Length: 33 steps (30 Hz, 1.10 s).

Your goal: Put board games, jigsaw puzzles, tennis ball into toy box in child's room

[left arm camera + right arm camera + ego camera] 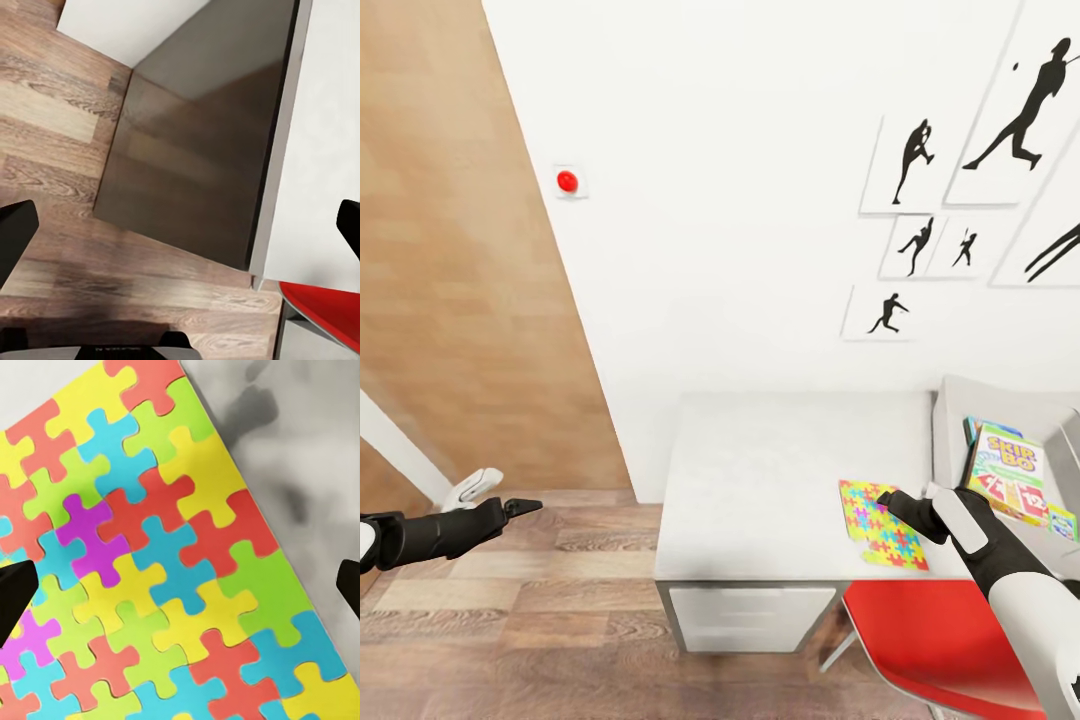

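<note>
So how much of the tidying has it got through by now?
Some looks done: the toy box at the table's right end already holds printed board games, at least two. In hand: the right gripper, fingers spread, hovers over a jigsaw puzzle lying flat on the table, not yet gripped. The left gripper hangs empty over the floor. The other toys can't be judged.

Under the black right claw [897, 502] lies a jigsaw puzzle [882, 523] of red, yellow, green, blue and pink interlocking pieces on the pale grey-white marbled desk [780, 470]. Beside the claw, a green-and-white board game [1010, 472] bears a purple-and-yellow logo.
</note>
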### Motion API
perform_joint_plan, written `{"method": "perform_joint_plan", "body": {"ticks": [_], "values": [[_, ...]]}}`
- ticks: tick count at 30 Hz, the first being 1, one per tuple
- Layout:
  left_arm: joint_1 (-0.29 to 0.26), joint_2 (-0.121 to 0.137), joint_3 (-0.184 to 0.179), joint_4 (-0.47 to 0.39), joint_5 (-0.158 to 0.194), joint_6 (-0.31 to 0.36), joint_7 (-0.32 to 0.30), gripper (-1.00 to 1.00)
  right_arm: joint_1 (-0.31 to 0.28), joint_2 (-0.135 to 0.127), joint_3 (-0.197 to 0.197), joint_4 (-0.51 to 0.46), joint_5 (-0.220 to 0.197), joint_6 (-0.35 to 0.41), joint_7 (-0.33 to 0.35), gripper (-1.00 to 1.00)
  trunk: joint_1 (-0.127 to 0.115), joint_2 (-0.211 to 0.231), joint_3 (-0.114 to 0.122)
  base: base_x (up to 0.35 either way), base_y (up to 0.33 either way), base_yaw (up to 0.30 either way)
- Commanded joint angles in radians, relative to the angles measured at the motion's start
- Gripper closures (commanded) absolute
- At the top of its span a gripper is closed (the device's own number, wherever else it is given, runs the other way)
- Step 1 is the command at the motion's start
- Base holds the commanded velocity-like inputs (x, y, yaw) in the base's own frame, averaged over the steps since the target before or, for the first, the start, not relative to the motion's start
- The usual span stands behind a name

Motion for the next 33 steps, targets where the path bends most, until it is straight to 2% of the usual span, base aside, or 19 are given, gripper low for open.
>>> {"method": "perform_joint_plan", "body": {"ticks": [1, 19, 33], "values": [[-0.001, 0.000, 0.001, -0.001, 0.011, 0.003, 0.010, -1.00, -0.001, -0.001, 0.002, -0.002, -0.010, 0.002, -0.009, -1.00, 0.001, -0.002, -0.004, 0.000, 0.000, 0.000], [-0.001, 0.000, 0.002, -0.001, 0.011, 0.004, 0.009, -1.00, 0.000, 0.001, 0.004, -0.005, -0.010, 0.002, -0.009, -1.00, 0.001, -0.002, -0.011, 0.000, 0.008, 0.000], [-0.001, 0.001, 0.003, -0.001, 0.011, 0.005, 0.009, -1.00, -0.001, 0.002, 0.004, -0.005, -0.010, 0.002, -0.009, -1.00, 0.001, -0.002, -0.011, 0.000, 0.177, 0.000]]}}
